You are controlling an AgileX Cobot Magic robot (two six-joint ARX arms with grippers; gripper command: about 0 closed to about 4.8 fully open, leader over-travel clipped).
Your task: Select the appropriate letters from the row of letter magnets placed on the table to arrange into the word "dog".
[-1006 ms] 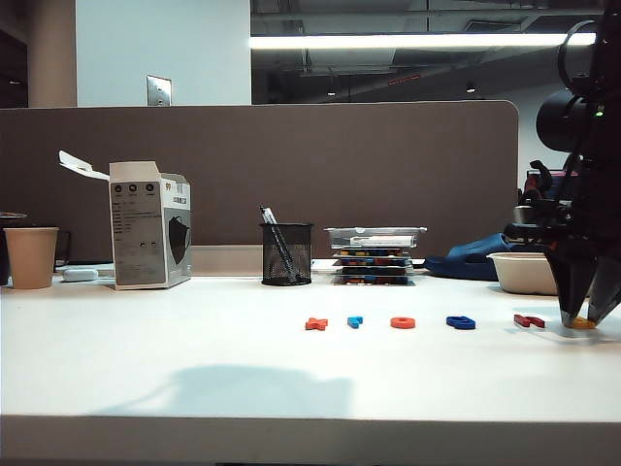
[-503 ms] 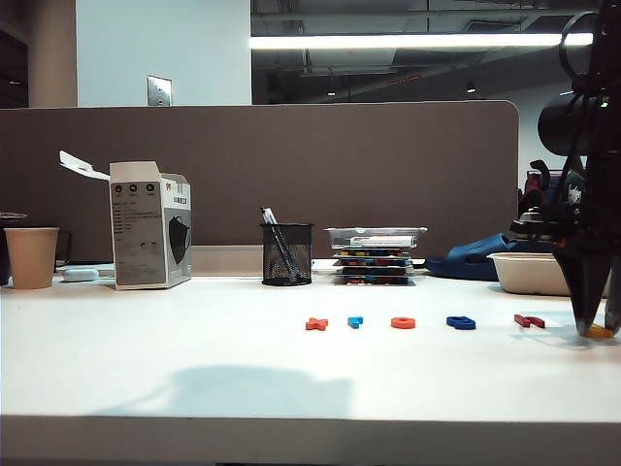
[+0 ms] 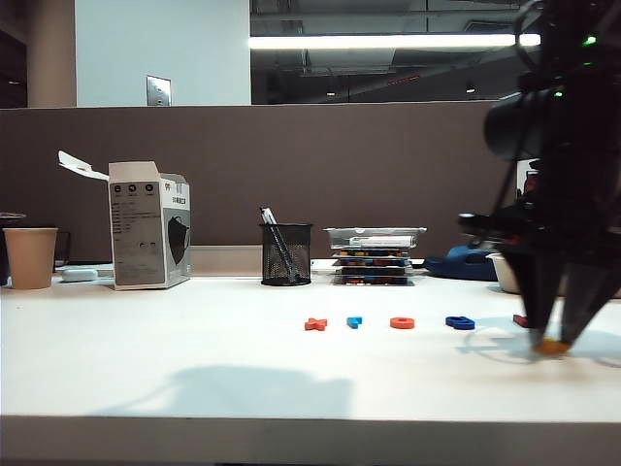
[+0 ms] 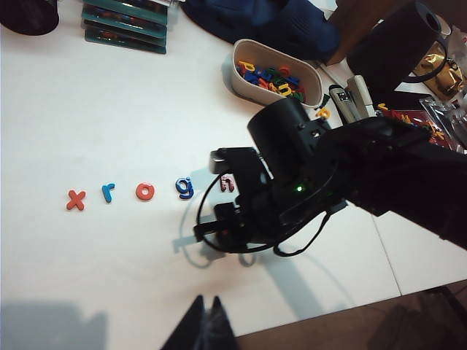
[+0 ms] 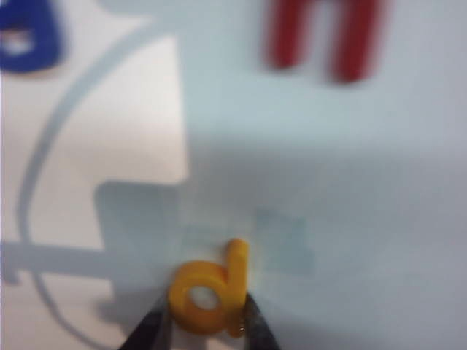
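A: What surrounds the work area in the exterior view?

B: On the table (image 3: 146, 349), at about 10 o'clock from the letters, stand a paper cup (image 3: 31, 257) and an open white carton (image 3: 147, 225); at 12 o'clock, a mesh pen holder (image 3: 286, 253) and stacked trays (image 3: 375, 255). The dark right arm covers most of the dark red magnet (image 3: 519, 319), leaving only an edge visible.

A: Where is the yellow letter?

B: The yellow "d" (image 5: 209, 289) is clamped between the tips of the right gripper (image 3: 553, 342), low at the table surface, at 3 o'clock from the row; whether it touches the table cannot be told.

A: And the remaining row?

B: The orange cross-shaped magnet (image 3: 316, 323), light blue letter (image 3: 354, 321), orange-red ring "o" (image 3: 403, 322) and dark blue letter (image 3: 460, 322) lie flat in a line.

A: What do the wrist views add?

B: The left wrist view looks down on the row and a white bowl (image 4: 244, 57) heaped with spare letters, and shows the left gripper (image 4: 208, 321) with its dark tips close together, apparently empty, hanging above bare table. The right wrist view reads the letter's shape, with the red magnet's two legs at 12 o'clock.
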